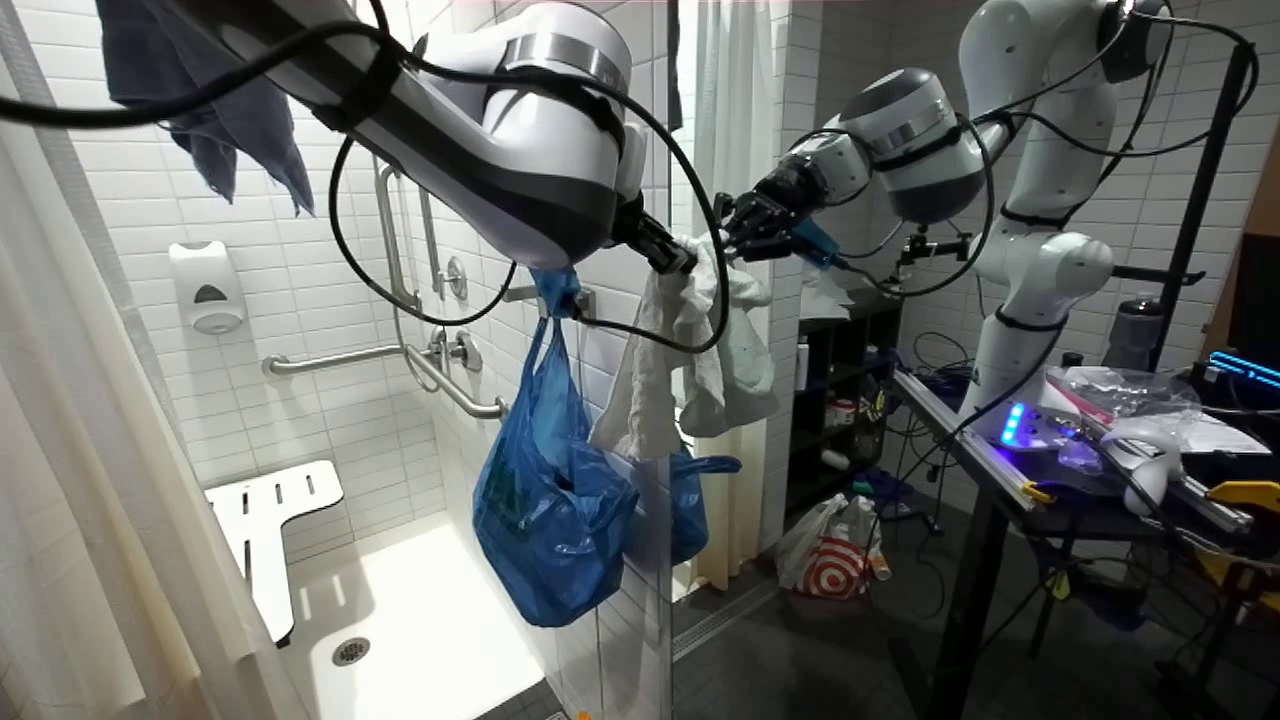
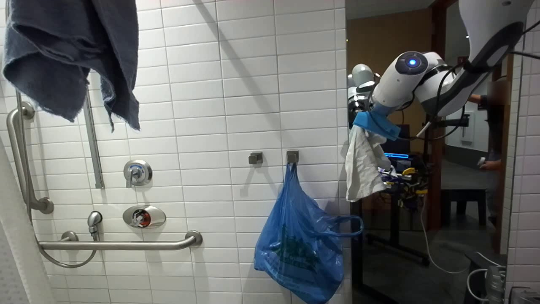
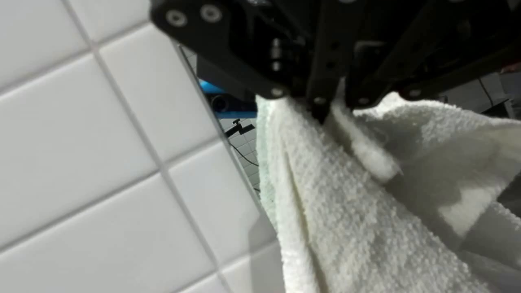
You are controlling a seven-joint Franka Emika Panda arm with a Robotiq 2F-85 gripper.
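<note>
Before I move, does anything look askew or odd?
Yes, the blue bag in an exterior view: one handle juts out loose instead of sitting on the wall hook, so it hangs lopsided. The claw holding the white cloth looks normal.

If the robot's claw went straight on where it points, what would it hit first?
Beyond the white cloth it holds, the gripper would probably meet the mirror; depth is unclear, perhaps the tiled wall instead.

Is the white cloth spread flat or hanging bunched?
Hanging bunched: the gripper pinches the white cloth at its upper part, with loose folds below.
</note>
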